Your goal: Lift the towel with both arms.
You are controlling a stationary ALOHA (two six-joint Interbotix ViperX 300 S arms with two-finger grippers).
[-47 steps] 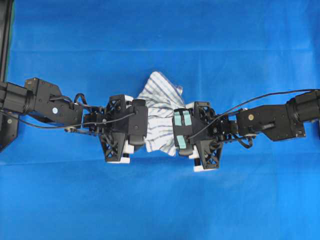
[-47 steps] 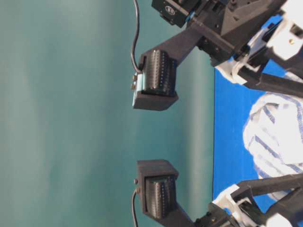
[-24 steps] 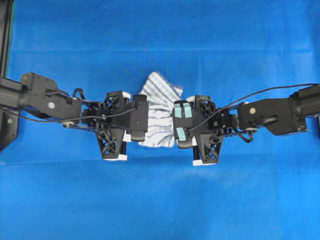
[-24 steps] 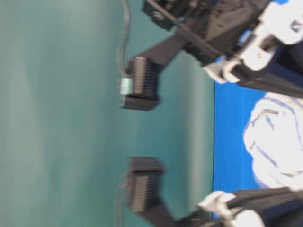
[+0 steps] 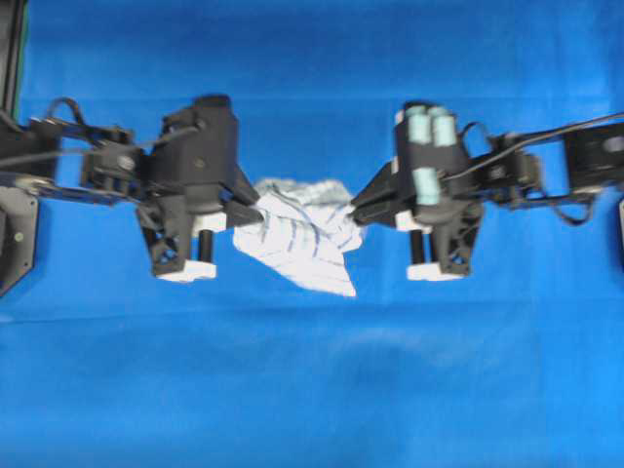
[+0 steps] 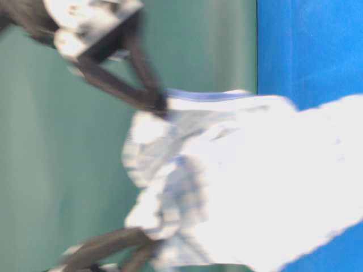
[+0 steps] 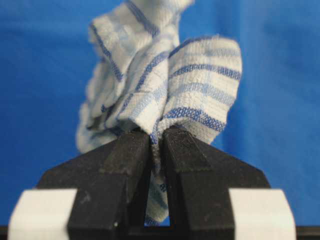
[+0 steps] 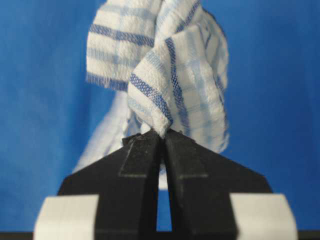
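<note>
The right pincer [image 8: 161, 136] pinches a fold of the towel [image 8: 165, 75].

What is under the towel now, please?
Under the towel only the blue tablecloth can be seen. The left gripper and right gripper pinch its two ends. The patch directly beneath the cloth is covered, so I cannot see it.

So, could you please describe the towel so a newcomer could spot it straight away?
Look at the plain blue tablecloth, then midway between the two black arms. The towel is the crumpled white cloth, pinched by the left gripper and right gripper; its blue stripes set it apart.
</note>
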